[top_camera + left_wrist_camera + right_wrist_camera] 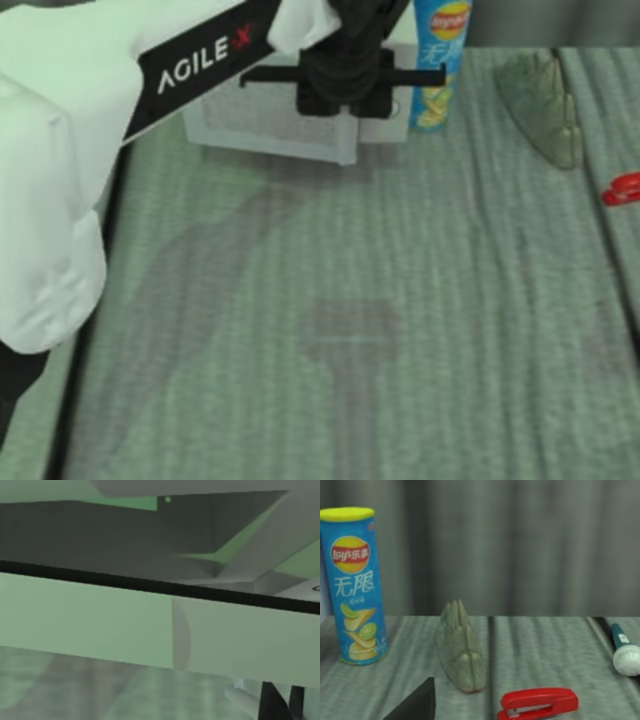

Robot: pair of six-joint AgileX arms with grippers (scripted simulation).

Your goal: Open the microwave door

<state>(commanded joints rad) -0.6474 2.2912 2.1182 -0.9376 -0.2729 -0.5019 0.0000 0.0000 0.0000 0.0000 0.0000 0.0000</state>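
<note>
Reaching across the bench [360, 330] from the top view's left, the AgileX left arm had its left gripper [345, 85] pressed up against the front of the microwave [225, 128] at the far edge. The microwave door [290, 133], with its grey mesh window, appeared swung slightly out from the body, its free edge angled toward the camera near the control strip, so the opening looked begun but far from finished; most of the swing seemingly remained. How wide the jaws stood could not be told, nor whether they held the door's edge or merely touched it, since the black wrist hardware covered the contact point and the left wrist view showed only a pale panel with a dark edge. Beyond the door's right side stood a blue Lay's crisps can [440, 60], then a grey-green ridged object [548, 110] and a red stapler [622, 188]. The right arm was parked out of the overhead view.
</note>
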